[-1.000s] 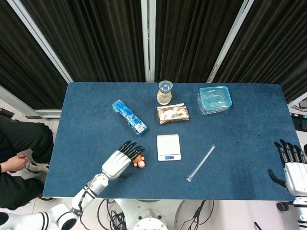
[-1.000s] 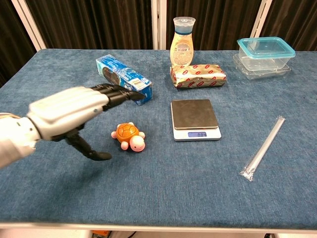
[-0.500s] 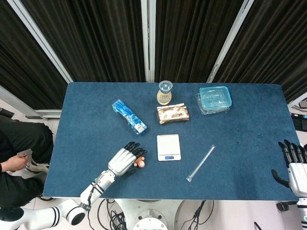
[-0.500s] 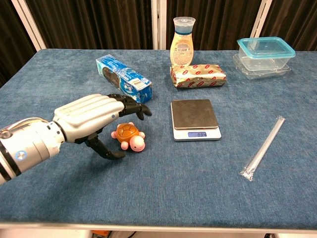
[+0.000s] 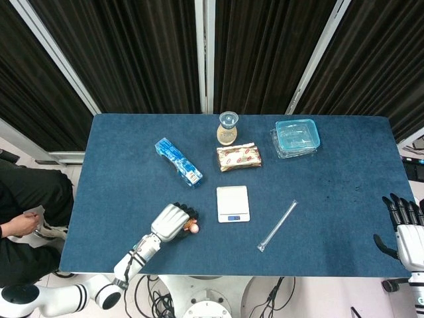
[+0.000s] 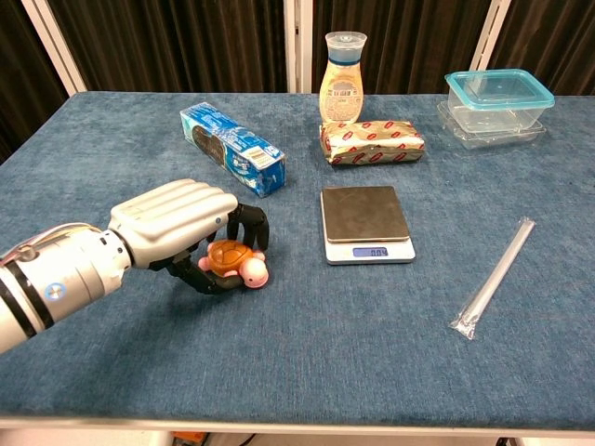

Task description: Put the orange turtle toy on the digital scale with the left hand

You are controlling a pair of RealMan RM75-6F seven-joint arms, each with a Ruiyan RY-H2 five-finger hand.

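Observation:
The orange turtle toy [image 6: 234,261] with a pink head lies on the blue table, left of the digital scale [image 6: 364,223]. My left hand [image 6: 181,228] has its fingers curled over the shell and its thumb under the near side, gripping the turtle on the cloth. From above, the left hand [image 5: 171,222] covers most of the turtle [image 5: 193,227], with the pink head and part of the orange shell showing, and the scale [image 5: 232,203] sits just to its right. My right hand [image 5: 405,227] hovers open at the table's far right edge, holding nothing.
A blue box [image 6: 231,148] lies behind my left hand. A bottle [image 6: 341,78] and a wrapped packet [image 6: 372,141] stand behind the scale. Clear containers [image 6: 495,107] sit at the back right. A plastic-wrapped straw [image 6: 493,276] lies right of the scale.
My left hand has come down and closed its fingers around the turtle, which it hovered over open before. The right hand has barely moved.

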